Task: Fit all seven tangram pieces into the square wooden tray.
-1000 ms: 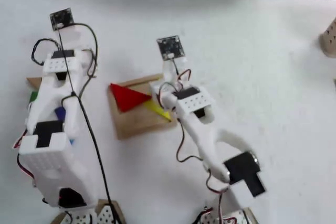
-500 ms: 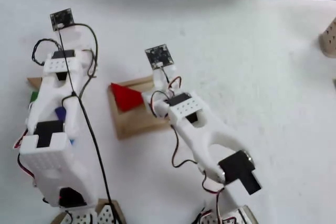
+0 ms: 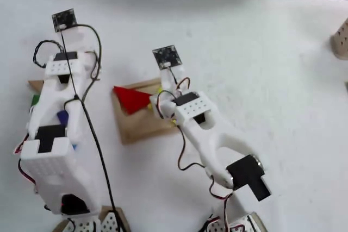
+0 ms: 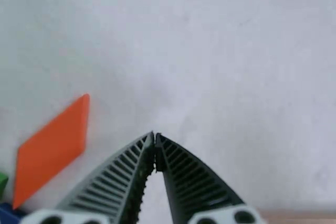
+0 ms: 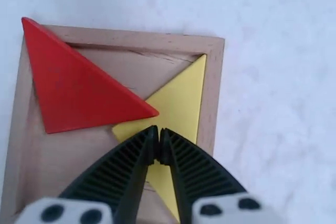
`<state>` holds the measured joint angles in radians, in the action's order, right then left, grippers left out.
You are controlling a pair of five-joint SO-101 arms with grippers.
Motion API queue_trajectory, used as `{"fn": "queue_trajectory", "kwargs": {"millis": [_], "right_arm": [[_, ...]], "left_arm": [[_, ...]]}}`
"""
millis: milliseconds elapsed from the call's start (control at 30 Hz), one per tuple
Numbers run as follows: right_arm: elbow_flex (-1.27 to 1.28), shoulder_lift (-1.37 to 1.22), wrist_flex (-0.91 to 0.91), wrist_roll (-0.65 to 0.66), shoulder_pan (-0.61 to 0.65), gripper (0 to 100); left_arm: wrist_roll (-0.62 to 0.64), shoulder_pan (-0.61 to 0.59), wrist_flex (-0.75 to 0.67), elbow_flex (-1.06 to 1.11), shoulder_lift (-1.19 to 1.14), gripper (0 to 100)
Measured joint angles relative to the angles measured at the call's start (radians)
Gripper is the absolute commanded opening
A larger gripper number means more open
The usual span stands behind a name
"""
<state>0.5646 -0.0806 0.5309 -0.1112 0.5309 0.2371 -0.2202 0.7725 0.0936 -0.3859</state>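
Fingers (image 5: 131,166) of the right gripper (image 5: 158,134) are closed, empty, over the yellow triangle (image 5: 181,100) inside the tray (image 5: 212,66), mid-frame; a push may wedge it against the red triangle (image 5: 73,90) riding the rim.

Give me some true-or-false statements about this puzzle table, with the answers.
1. A red triangle and a yellow triangle are in the tray. True.
2. All seven pieces are in the tray. False: an orange piece lies out on the table.
3. The right fingers are spread wide open. False: they are shut, above the yellow triangle.
4. The left fingers are shut over bare table, holding nothing. True.
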Motion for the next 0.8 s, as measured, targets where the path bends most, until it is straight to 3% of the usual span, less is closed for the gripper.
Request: {"fn": "queue_trajectory", "kwargs": {"millis": [633,800], "right_arm": [[-0.091,-0.121,-0.100,-0.009,-0.068,1.8],[-0.091,-0.121,-0.091,-0.009,-0.078,1.8]], "left_arm": [[-0.003,0.028,0.000,0.000,0.000,2],[-0.100,0.037,0.000,0.000,0.000,2]]}}
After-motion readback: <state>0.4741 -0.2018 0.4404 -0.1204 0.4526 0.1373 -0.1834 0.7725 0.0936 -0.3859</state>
